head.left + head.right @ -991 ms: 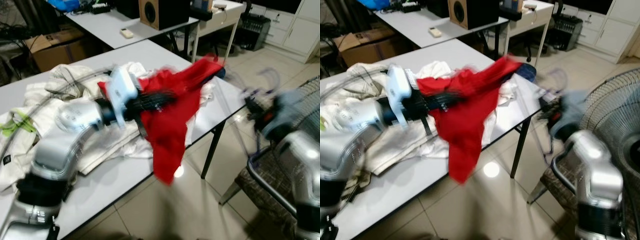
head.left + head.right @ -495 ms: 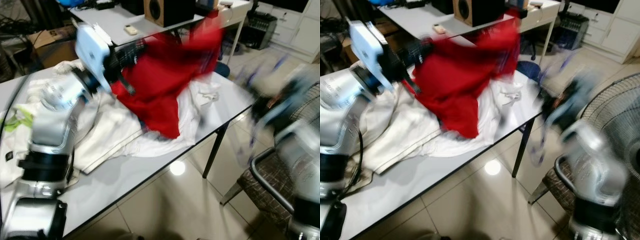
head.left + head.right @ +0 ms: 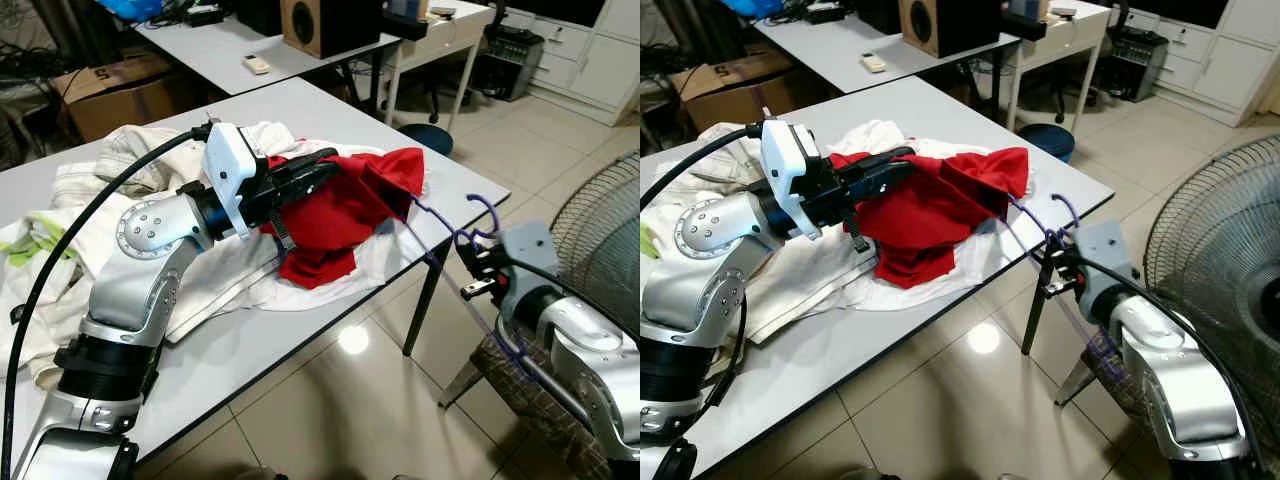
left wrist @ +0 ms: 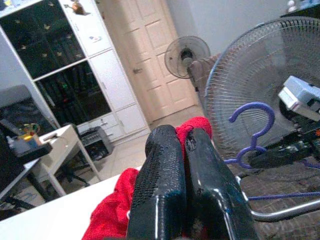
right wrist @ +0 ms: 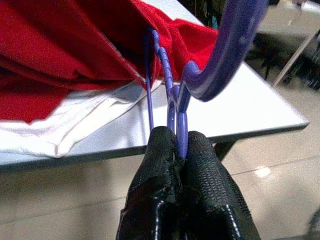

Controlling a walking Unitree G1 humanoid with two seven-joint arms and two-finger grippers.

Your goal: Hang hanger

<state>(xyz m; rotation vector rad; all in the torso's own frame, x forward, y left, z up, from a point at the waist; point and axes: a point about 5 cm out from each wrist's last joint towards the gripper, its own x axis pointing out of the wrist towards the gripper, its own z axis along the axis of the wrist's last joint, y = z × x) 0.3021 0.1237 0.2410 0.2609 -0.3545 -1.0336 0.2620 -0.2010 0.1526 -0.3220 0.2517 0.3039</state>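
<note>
Hanger (image 3: pixel 455 232) hook up, arm slanting into red garment (image 3: pixel 335 215).

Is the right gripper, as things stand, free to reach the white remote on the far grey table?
Probably not: the right gripper is shut on the purple plastic hanger, and the remote lies far across another table.

The left arm reaches forward from the robot's left, elbow bent, its silver forearm angled up and inward over the surface. Its left hand (image 3: pixel 318 170) points toward the robot's right, both black fingers (image 4: pixel 159 170) pressed together with a fold of the red garment (image 3: pixel 340 215) pinched between them. The right arm is bent low at the robot's right, past the edge of the surface. Its right hand (image 5: pixel 179 150) has both fingers clamped on the purple hanger (image 5: pixel 172 95) just below the hook.
</note>
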